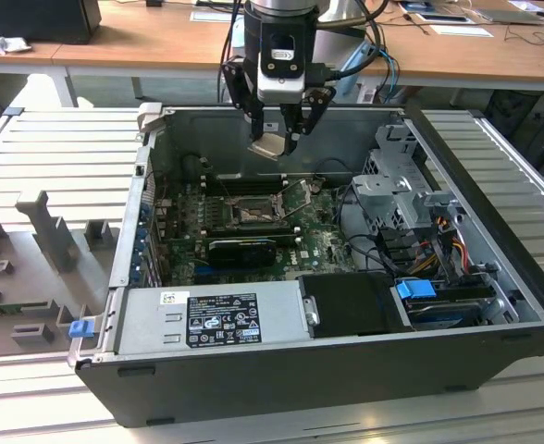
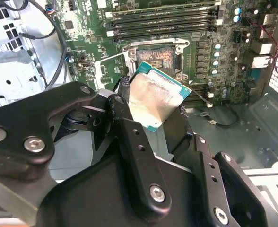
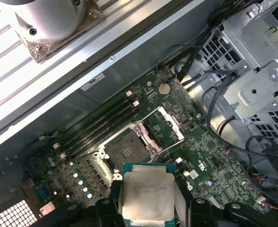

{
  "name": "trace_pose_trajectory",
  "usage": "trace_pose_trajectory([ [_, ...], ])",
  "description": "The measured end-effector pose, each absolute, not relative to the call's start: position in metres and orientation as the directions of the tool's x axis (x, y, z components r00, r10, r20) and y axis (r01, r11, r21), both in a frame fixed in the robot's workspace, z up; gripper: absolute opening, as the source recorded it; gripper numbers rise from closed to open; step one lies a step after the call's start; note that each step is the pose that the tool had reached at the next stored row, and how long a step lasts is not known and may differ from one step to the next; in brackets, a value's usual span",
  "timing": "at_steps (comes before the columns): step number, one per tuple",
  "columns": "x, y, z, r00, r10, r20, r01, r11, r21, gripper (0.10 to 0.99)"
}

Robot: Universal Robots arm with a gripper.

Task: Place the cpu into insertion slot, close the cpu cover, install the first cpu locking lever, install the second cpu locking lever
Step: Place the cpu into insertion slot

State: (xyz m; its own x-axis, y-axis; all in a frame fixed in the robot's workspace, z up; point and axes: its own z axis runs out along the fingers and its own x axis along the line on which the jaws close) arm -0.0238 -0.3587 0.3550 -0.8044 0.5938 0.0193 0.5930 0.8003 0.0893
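Step in hand: the first, I judge: bringing the cpu [image 1: 270, 148] to the insertion slot [image 1: 252, 215]; nothing is seated yet.
Claw: my claw [image 1: 274, 139] is clamped on the cpu by two opposite edges.
Cpu: in the air above the green board [image 1: 318, 245], well clear of the slot, toward the far wall of the computer case [image 1: 346, 361].
Insertion slot: bare and dark, mid-board beside the memory slots.
Cpu cover: the cpu cover [image 3: 173, 124] is swung open beside the slot, leaving it free.
Next move calls for: in my view, a chip held level and square to the socket, lowered straight, with no sliding across the contacts.
Surface: the opened case lies on a ribbed grey table [image 1: 59, 148].
Room: a wooden table [image 1: 161, 42] behind, with papers.
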Motion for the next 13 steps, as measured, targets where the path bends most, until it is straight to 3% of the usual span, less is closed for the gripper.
trace_pose_trajectory([
  [13,-0.0238,-0.3587,0.3545,-0.743,0.669,0.019,0.667,0.739,0.089,0.529],
])
